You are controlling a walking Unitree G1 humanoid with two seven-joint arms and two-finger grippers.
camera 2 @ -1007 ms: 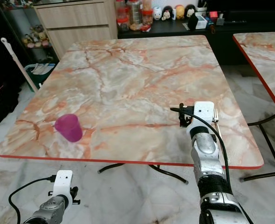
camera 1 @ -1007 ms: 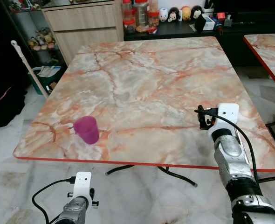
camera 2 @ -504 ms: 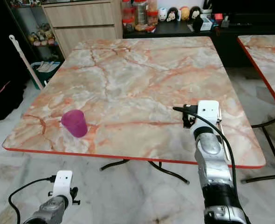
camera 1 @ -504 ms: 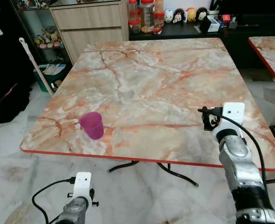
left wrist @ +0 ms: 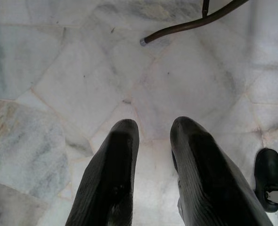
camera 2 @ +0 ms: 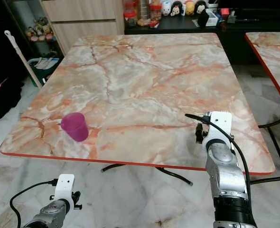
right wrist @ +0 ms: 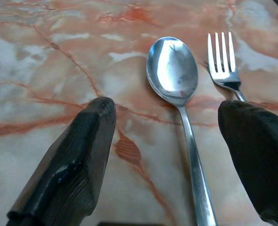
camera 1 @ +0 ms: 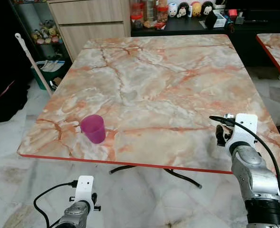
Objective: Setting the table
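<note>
The right gripper (right wrist: 167,141) has drawn back toward the table (camera 1: 154,80) edge, fingers spread wide over spoon (right wrist: 176,80) and fork (right wrist: 222,59); the left gripper (left wrist: 153,165) hangs slightly parted.

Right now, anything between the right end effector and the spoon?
Nothing visible. The right end effector is open, low over the marble table; the spoon lies flat between its fingers, with the fork alongside.
</note>
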